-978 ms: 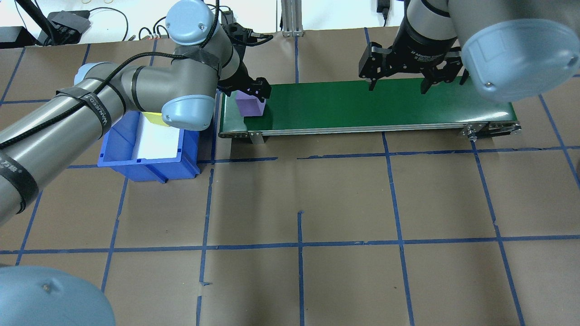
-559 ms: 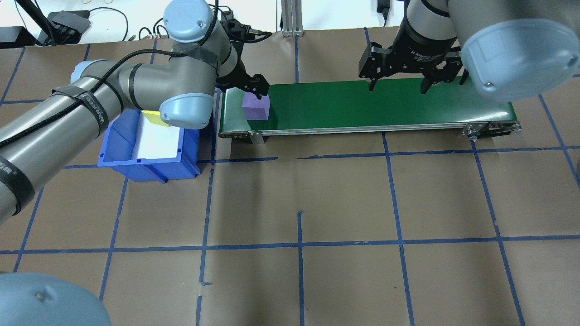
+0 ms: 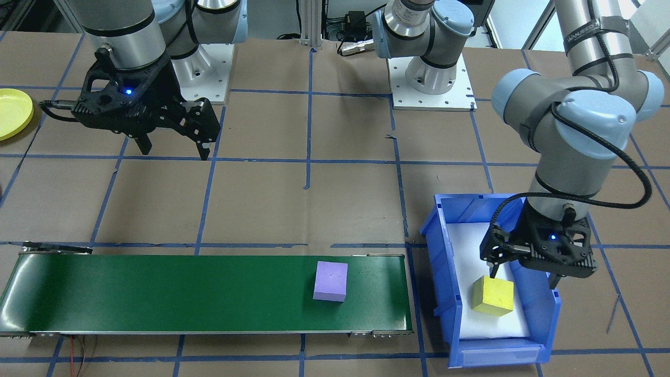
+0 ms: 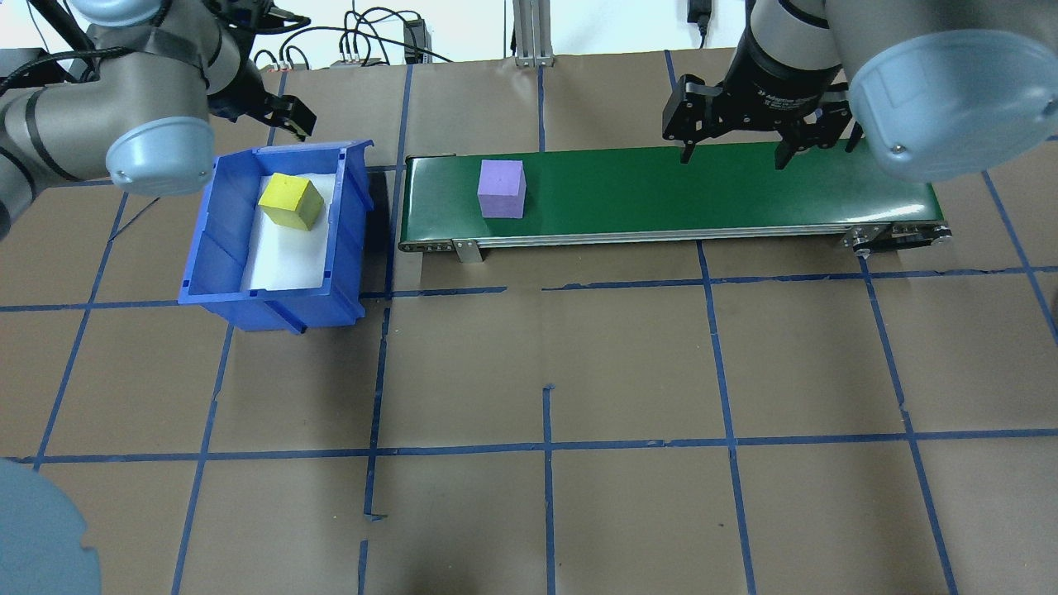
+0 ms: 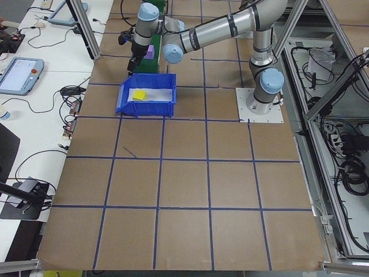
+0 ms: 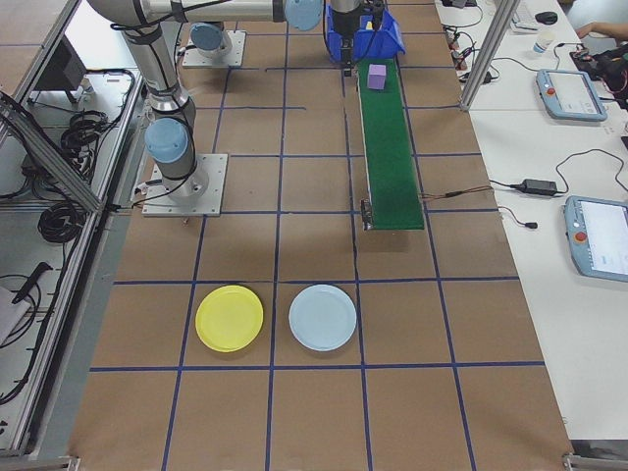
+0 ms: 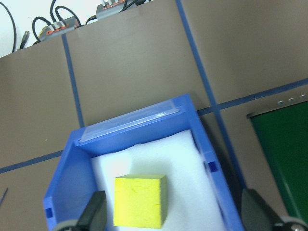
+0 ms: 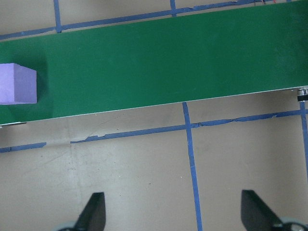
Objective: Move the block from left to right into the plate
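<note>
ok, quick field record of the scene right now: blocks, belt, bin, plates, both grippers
purple block: on the green belt, near its bin end, free
yellow block: in the blue bin, on white foam
left gripper: open, over the bin, by the yellow block
right gripper: open, empty, over the bare table beside the belt
yellow plate: empty, beside a pale blue plate
</note>
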Controlling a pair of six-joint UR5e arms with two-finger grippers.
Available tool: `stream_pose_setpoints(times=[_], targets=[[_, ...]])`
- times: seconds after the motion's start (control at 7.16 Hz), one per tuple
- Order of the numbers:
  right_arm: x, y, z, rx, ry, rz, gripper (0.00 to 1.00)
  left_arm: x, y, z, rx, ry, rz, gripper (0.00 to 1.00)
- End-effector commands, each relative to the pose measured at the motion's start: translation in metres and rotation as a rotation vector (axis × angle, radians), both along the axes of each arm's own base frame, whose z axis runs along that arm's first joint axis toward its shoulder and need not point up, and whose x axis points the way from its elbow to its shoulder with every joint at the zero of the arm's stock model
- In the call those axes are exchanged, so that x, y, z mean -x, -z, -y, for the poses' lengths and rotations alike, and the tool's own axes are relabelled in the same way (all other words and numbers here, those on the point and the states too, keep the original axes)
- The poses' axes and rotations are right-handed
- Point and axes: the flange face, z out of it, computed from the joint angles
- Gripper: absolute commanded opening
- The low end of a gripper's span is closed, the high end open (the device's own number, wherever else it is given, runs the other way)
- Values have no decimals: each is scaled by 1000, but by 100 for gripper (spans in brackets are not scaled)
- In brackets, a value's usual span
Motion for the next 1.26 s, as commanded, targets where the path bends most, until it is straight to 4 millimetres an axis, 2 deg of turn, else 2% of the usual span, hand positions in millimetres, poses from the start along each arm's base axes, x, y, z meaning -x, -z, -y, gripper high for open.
stream_pose_setpoints(times=[0.0, 0.14, 0.28, 0.42, 0.7, 0.98, 1.12], targets=[[28, -5, 8, 10, -101, -26, 100, -30, 48, 5, -92, 103, 17, 100], [44, -6, 13, 16, -170, -37, 100, -31, 72, 6, -130, 98, 3, 100], [62, -6, 17, 17, -142, -36, 100, -30, 83, 7, -147, 100, -6, 100], [84, -6, 21, 17, -93, -31, 100, -27, 88, 8, -148, 110, -37, 100], [116, -6, 25, 14, -30, -30, 100, -28, 107, 16, -164, 117, -58, 100], [156, -4, 27, 12, 48, -29, 100, -27, 114, 19, -166, 121, -73, 100], [176, -1, 28, 11, 87, 2, 100, -27, 124, 21, -179, 121, -79, 98]])
